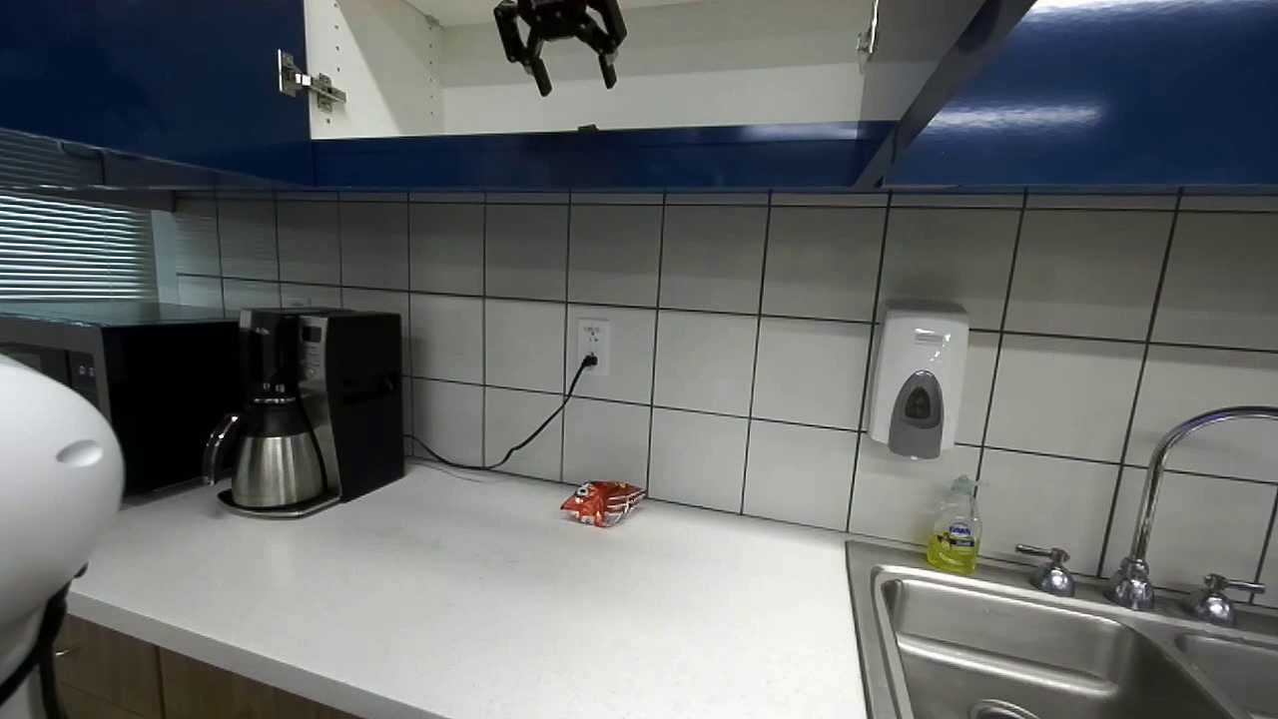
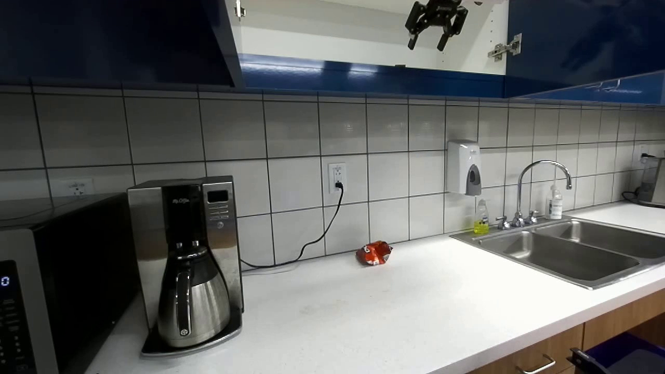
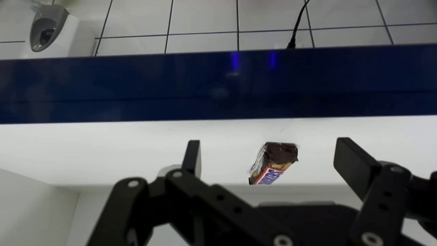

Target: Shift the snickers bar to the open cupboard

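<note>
**Small, dark brown wrapped Snickers bar inside white-lined open cupboard**

Lies on its floor, in the wrist view between the wide-apart jaws of a black, jointed pincer, touching neither. Bears foreshortened, partly legible lettering. In both exterior views, a small dark shape at the glossy dark blue trim, too tiny to identify, with the pincer cut off above.

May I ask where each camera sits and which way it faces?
Exterior view: nearer the sink, facing the wall and coffee maker; gripper and white arm section show.
Exterior view: nearer the microwave, facing toward the sink; gripper shows.
Wrist view: on the wrist, facing the snickers bar in the open cupboard; fingers show.
Both exterior views share the sink, gripper and open cupboard.
</note>
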`<state>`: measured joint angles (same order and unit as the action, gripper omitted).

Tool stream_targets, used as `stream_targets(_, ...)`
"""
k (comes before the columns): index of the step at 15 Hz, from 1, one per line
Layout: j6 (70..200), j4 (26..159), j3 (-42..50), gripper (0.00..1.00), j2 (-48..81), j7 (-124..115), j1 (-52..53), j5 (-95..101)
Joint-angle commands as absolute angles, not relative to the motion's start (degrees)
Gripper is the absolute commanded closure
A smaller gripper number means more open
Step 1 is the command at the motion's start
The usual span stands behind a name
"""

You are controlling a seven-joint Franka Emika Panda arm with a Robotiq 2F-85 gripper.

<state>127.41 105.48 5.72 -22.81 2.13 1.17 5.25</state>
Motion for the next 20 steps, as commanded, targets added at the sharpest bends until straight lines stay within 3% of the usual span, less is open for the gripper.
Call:
stream_targets(1,125.6,114.3,5.4,0.00,-31.0,5.4,0.4,3.4)
stream_targets(11,111.0,126.4,4.8,0.00,-39.8,6.5,0.2,4.8)
stream_targets(20,112.4,139.6,3.5,0.00,-39.1,6.7,0.3,6.1)
